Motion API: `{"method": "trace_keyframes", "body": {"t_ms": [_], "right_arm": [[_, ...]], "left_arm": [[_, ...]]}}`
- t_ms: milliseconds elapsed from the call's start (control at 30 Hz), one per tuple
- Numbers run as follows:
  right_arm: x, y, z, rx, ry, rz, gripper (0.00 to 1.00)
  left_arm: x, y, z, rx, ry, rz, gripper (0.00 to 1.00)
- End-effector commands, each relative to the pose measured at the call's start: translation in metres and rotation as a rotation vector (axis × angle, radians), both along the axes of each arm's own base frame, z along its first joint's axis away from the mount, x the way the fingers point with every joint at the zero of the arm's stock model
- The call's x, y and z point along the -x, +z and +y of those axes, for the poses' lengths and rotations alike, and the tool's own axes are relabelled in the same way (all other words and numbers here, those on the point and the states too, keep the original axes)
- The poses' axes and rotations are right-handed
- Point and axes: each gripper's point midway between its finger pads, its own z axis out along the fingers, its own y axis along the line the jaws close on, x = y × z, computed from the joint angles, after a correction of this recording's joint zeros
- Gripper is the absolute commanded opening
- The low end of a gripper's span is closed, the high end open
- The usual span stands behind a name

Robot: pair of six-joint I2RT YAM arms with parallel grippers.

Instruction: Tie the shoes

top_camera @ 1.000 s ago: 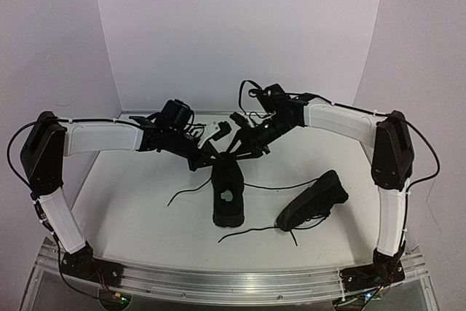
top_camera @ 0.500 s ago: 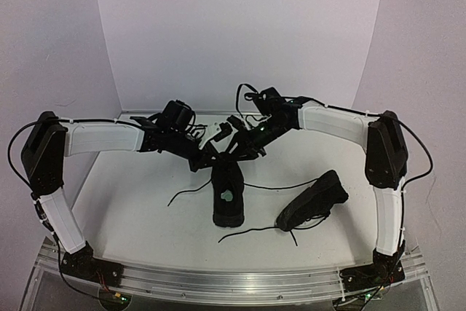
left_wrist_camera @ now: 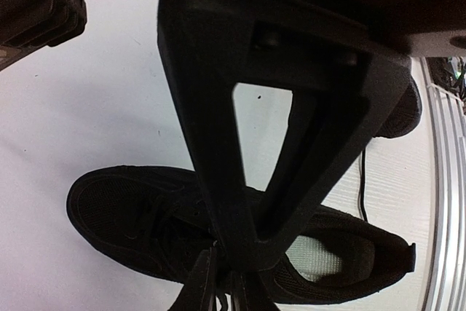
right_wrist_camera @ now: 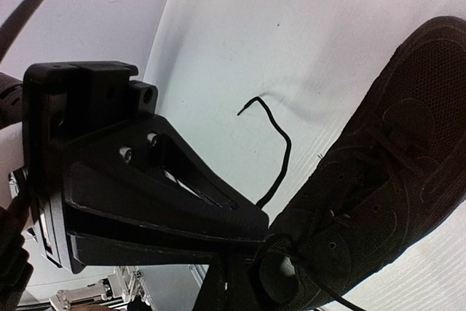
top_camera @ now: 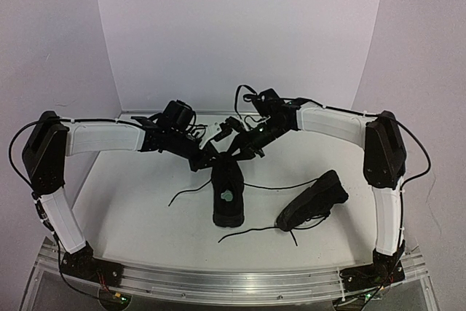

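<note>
Top external: high behind arm bases [top_camera: 79,260], facing far wall [top_camera: 233,34], whole table [top_camera: 131,213] framed. Left wrist: close over centre shoe [left_wrist_camera: 131,216], looking down. Right wrist: close, low, facing left across it. Shoe shared by all.

Lab booth (flat whitish wall panels)

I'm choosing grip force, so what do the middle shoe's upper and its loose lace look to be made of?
The shoe's upper looks like matte black mesh or knit fabric: a fine dotted weave shows on the toe, with stitched panels. The lace looks like thin black cord, probably woven; it lies in a limp curve, but its texture is too small to see.
</note>
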Motion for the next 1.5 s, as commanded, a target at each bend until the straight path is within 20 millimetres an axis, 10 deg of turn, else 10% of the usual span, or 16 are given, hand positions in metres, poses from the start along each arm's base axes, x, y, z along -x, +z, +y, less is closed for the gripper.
{"method": "trace_keyframes", "body": {"t_ms": [0,267,733,967,1200,1467], "right_arm": [[0.0,0.008,0.007,-0.026,0.017,-0.029,0.0],[0.002,0.013,0.003,-0.024,0.013,-0.044,0.0],[0.002,0.016,-0.002,-0.013,-0.003,-0.056,0.0],[0.002,0.017,-0.002,-0.012,-0.008,-0.054,0.02],[0.001,0.018,-0.002,-0.013,-0.014,-0.051,0.3],[-0.001,0.019,0.0,-0.016,-0.014,-0.056,0.27]], "left_arm": [[-0.007,0.025,-0.009,0.054,-0.001,-0.058,0.19],[0.0,0.004,-0.002,0.018,-0.003,-0.014,0.28],[0.003,-0.016,0.006,-0.008,0.016,0.003,0.15],[0.001,-0.004,0.003,0.013,0.01,-0.019,0.01],[0.0,0.02,-0.001,0.052,0.005,-0.045,0.0],[-0.002,0.033,-0.004,0.072,0.003,-0.065,0.0]]}}
